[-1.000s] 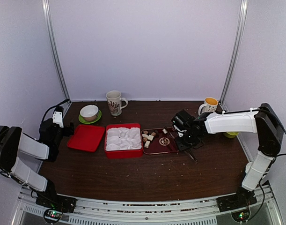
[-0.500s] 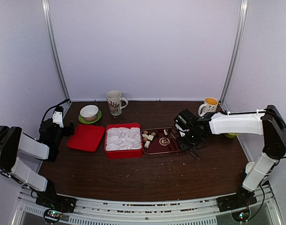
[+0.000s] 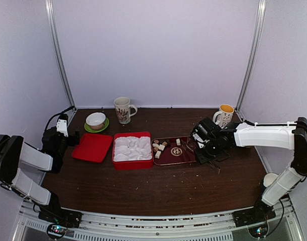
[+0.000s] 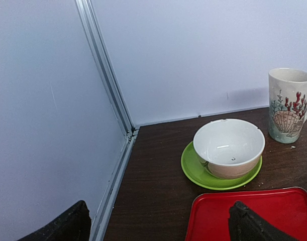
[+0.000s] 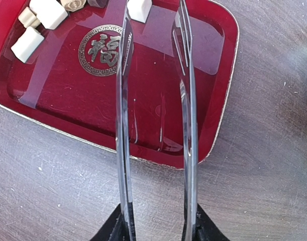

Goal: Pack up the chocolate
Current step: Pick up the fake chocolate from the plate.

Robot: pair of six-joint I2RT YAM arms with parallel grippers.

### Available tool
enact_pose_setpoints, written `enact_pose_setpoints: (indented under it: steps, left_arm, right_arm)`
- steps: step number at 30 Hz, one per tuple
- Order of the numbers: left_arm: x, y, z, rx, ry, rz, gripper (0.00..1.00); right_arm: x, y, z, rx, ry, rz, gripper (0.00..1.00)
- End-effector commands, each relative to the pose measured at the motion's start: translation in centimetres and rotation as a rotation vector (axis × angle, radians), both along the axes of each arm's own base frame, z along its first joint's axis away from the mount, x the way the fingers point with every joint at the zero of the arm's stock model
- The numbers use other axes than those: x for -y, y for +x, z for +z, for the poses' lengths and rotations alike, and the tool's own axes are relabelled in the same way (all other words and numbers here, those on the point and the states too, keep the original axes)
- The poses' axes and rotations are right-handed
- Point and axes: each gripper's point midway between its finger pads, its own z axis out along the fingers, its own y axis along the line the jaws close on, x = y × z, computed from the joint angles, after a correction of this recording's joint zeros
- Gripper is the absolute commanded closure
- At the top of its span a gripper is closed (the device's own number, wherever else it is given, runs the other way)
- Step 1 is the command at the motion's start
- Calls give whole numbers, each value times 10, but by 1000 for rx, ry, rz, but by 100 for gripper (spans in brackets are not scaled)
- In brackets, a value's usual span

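The chocolate is several tiny cream cubes and brown lumps on the left half of a dark red tray; one cube lies apart further right. In the right wrist view the cubes sit at the tray's far left. My right gripper is part shut on a pair of tongs, their long thin arms stretched low over the tray, with one cream cube between the tips. The red box with a white moulded insert stands left of the tray. My left gripper is open over the red lid's corner.
The red lid lies left of the box. A white bowl on a green saucer and a shell-print mug stand at the back left. A mug with a yellow inside stands at the back right, behind my right arm. Crumbs lie on the table.
My right arm has drawn back to the right, so the tongs reach less far over the tray. The left arm and the chocolate have not moved.
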Motion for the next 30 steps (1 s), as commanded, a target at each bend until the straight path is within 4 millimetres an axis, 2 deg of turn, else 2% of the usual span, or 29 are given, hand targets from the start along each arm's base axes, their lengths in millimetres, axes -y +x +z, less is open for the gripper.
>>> enact_pose_setpoints:
  steps: [1,16,25,30]
  left_arm:
    - [-1,-1,10,42,12,-3,2]
    - [-1,-1,10,42,12,-4,2]
    - [-1,-1,9,41,12,-3,2]
    - [-1,-1,10,42,12,-4,2]
  right_arm:
    - [-2,1,8,15,22,11,61]
    - [-6,1,7,10,31,23,61]
    - [-4,7,6,21,23,-14,52]
    - [-8,10,2,13,37,-27,51]
